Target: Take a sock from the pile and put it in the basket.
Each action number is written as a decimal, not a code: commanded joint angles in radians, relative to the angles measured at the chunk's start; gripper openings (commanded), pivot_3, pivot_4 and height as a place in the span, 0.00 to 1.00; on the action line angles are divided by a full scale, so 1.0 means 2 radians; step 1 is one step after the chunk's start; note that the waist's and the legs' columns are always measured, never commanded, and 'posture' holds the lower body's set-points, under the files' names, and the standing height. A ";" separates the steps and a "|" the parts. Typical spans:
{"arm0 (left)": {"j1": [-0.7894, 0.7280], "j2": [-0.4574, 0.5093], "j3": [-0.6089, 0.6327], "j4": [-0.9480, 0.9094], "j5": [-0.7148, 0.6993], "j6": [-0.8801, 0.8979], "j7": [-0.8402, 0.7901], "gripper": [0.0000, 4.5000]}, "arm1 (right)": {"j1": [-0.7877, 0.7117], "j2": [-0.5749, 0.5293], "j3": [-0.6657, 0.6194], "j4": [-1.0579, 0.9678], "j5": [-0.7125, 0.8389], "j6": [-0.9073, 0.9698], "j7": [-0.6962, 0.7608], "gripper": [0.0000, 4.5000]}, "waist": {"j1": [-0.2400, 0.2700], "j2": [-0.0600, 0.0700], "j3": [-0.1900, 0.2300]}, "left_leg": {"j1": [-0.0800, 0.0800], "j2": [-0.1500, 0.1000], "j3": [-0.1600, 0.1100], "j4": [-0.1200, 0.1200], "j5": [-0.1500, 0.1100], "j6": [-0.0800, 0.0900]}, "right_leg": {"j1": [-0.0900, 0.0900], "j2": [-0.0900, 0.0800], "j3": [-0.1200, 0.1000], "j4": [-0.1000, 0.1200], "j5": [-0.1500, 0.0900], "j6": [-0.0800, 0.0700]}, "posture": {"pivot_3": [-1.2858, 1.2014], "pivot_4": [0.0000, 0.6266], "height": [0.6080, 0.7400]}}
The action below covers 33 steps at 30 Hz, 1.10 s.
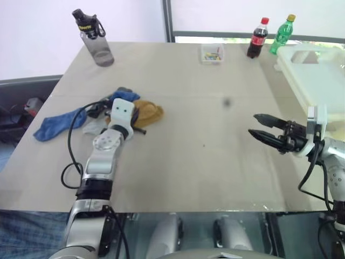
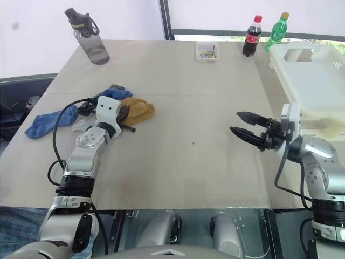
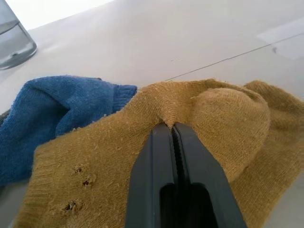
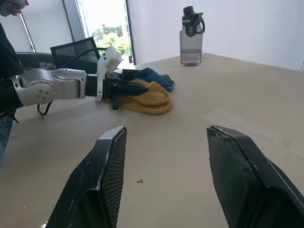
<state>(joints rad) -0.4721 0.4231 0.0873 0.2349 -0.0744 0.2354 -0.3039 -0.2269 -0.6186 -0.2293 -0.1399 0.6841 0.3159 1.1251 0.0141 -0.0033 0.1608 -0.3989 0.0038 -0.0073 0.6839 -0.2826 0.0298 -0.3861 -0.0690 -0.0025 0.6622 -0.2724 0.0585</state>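
- I see a wide beige tabletop (image 1: pixel 183 124); on its left side lies the pile (image 2: pixel 108 110) of small soft socks, a loose cluster of blue, grey and mustard-yellow knit pieces.
- My left gripper (image 3: pixel 172 130) reaches level into that pile; its two black fingers are pressed together and pinch a fold of a mustard-yellow knitted sock (image 3: pixel 142 152), which rests on the table with the rest of the pile.
- A blue knitted sock (image 3: pixel 57 114) lies just beside the yellow one, touching it; a second long blue sock (image 1: pixel 56 125) trails out toward the table's left edge.
- My right gripper (image 1: pixel 265 129) hovers over the right side of the table, well apart from the pile; its black fingers are spread with nothing between them.
- The large cream-white plastic basket (image 2: pixel 318 81) with low walls and cut-out handles sits at the table's far right, just behind the right gripper.
- Along the far edge stand a clear grey water bottle with a black cap (image 1: pixel 96 39), a small clear plastic box (image 1: pixel 212 53), a dark cola bottle with a red cap (image 1: pixel 258 38) and a green soda bottle with a yellow cap (image 1: pixel 282 33).
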 commanded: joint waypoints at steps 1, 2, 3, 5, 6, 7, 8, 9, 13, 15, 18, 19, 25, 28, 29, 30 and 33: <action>-0.011 -0.007 -0.002 -0.054 -0.012 0.017 -0.009 0.00 | -0.006 0.000 -0.006 -0.008 0.003 -0.009 -0.003 0.61 | 0.000 0.000 0.000 | 0.000 0.000 0.000 0.000 0.000 0.000 | 0.000 0.000 0.000 0.000 0.000 0.000 | 0.52 0.24 1.00; -0.011 -0.010 -0.006 -0.063 -0.013 0.025 -0.010 0.00 | -0.006 0.001 -0.007 -0.008 0.004 -0.009 -0.003 0.61 | 0.000 0.000 0.000 | 0.000 0.000 0.000 0.000 0.000 0.000 | 0.000 0.000 0.000 0.000 0.000 0.000 | 0.52 0.24 1.00; -0.011 -0.015 -0.010 -0.072 -0.014 0.032 -0.012 0.00 | -0.006 0.001 -0.007 -0.008 0.004 -0.009 -0.004 0.61 | 0.000 0.000 0.000 | 0.000 0.000 0.000 0.000 0.000 0.000 | 0.000 0.000 0.000 0.000 0.000 0.000 | 0.52 0.24 1.00; -0.012 -0.024 -0.024 -0.095 -0.015 0.047 -0.018 0.00 | -0.006 0.001 -0.008 -0.009 0.004 -0.008 -0.005 0.61 | 0.000 0.000 0.000 | 0.000 0.000 0.000 0.000 0.000 0.000 | 0.000 0.000 0.000 0.000 0.000 0.000 | 0.52 0.24 1.00; -0.014 -0.031 -0.032 -0.108 -0.016 0.055 -0.021 0.00 | -0.006 0.001 -0.008 -0.009 0.004 -0.008 -0.006 0.61 | 0.000 0.000 0.000 | 0.000 0.000 0.000 0.000 0.000 0.000 | 0.000 0.000 0.000 0.000 0.000 0.000 | 0.52 0.24 1.00; -0.015 -0.036 -0.038 -0.119 -0.017 0.063 -0.022 0.00 | -0.006 0.001 -0.008 -0.009 0.004 -0.008 -0.007 0.61 | 0.000 0.000 0.000 | 0.000 0.000 0.000 0.000 0.000 0.000 | 0.000 0.000 0.000 0.000 0.000 0.000 | 0.52 0.24 1.00; -0.017 -0.042 -0.043 -0.131 -0.019 0.072 -0.024 0.00 | -0.005 0.001 -0.008 -0.010 0.004 -0.008 -0.008 0.61 | 0.000 0.000 0.000 | 0.000 0.000 0.000 0.000 0.000 0.000 | 0.000 0.000 0.000 0.000 0.000 0.000 | 0.52 0.24 1.00; -0.019 -0.048 -0.046 -0.139 -0.023 0.083 -0.024 0.00 | -0.005 0.001 -0.009 -0.011 0.004 -0.008 -0.009 0.61 | 0.000 0.000 0.000 | 0.000 0.000 0.000 0.000 0.000 0.000 | 0.000 0.000 0.000 0.000 0.000 0.000 | 0.52 0.24 1.00; -0.023 -0.071 -0.064 -0.158 -0.030 0.112 -0.027 0.00 | -0.002 0.001 -0.010 -0.015 0.006 -0.008 -0.013 0.61 | -0.001 0.000 0.000 | 0.000 0.000 0.000 0.000 0.000 0.000 | 0.000 0.000 0.000 0.000 0.000 0.000 | 0.52 0.24 1.00; -0.024 -0.082 -0.079 -0.156 -0.025 0.115 -0.030 0.00 | 0.000 0.000 -0.013 -0.016 0.006 -0.009 -0.015 0.61 | -0.001 0.000 0.000 | 0.000 0.000 0.000 0.000 0.000 0.000 | 0.000 0.000 0.000 0.000 0.000 0.000 | 0.52 0.24 1.00; -0.032 -0.108 -0.109 -0.142 -0.021 0.117 -0.036 0.00 | 0.001 -0.002 -0.016 -0.018 0.007 -0.009 -0.018 0.61 | -0.001 0.000 0.000 | 0.000 0.000 0.000 0.000 0.000 0.000 | 0.000 0.000 0.000 0.000 0.000 0.000 | 0.52 0.24 1.00; -0.035 -0.115 -0.119 -0.137 -0.019 0.115 -0.039 0.00 | 0.002 -0.002 -0.018 -0.020 0.007 -0.009 -0.019 0.61 | 0.000 0.000 0.000 | 0.000 0.000 0.000 0.000 0.000 0.000 | 0.000 0.000 0.000 0.000 0.000 0.000 | 0.52 0.24 1.00; -0.054 -0.153 -0.146 -0.103 -0.016 0.104 -0.043 0.00 | 0.009 -0.004 -0.024 -0.025 0.007 -0.012 -0.025 0.61 | 0.000 0.000 0.000 | 0.000 0.000 0.000 0.000 0.000 0.000 | 0.000 0.000 0.000 0.000 0.000 0.000 | 0.52 0.24 1.00; -0.058 -0.168 -0.162 -0.082 -0.010 0.095 -0.048 0.00 | 0.013 -0.004 -0.029 -0.028 0.008 -0.013 -0.027 0.61 | -0.002 0.000 0.000 | 0.000 0.000 0.000 0.000 0.000 0.000 | 0.000 0.001 0.000 0.000 0.000 0.000 | 0.52 0.24 1.00; -0.059 -0.174 -0.167 -0.073 -0.007 0.094 -0.048 0.00 | 0.015 -0.004 -0.031 -0.029 0.009 -0.014 -0.029 0.61 | -0.001 0.000 0.000 | 0.000 0.000 0.000 0.000 0.000 0.000 | 0.000 0.001 0.000 0.000 0.000 0.000 | 0.52 0.24 1.00; -0.060 -0.178 -0.170 -0.066 -0.006 0.092 -0.049 0.00 | 0.016 -0.004 -0.032 -0.030 0.009 -0.014 -0.029 0.61 | -0.001 0.000 0.000 | 0.000 0.000 0.000 0.000 0.000 0.000 | 0.000 0.001 0.000 0.000 0.000 0.000 | 0.52 0.24 1.00; -0.063 -0.192 -0.181 -0.053 -0.005 0.092 -0.053 0.00 | 0.020 -0.004 -0.033 -0.032 0.009 -0.016 -0.032 0.61 | -0.001 0.000 0.000 | 0.000 0.000 0.000 0.000 0.000 0.000 | 0.000 0.001 0.000 0.000 0.000 0.000 | 0.52 0.24 1.00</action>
<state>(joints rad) -0.5785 0.0551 -0.2550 0.1411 -0.0893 0.4433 -0.3987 -0.1867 -0.6168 -0.2565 -0.1638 0.6865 0.3019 1.0645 0.0129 -0.0040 0.1613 -0.3990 0.0035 -0.0067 0.6847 -0.2825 0.0300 -0.3859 -0.0677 -0.0016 0.6623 -0.2725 0.0586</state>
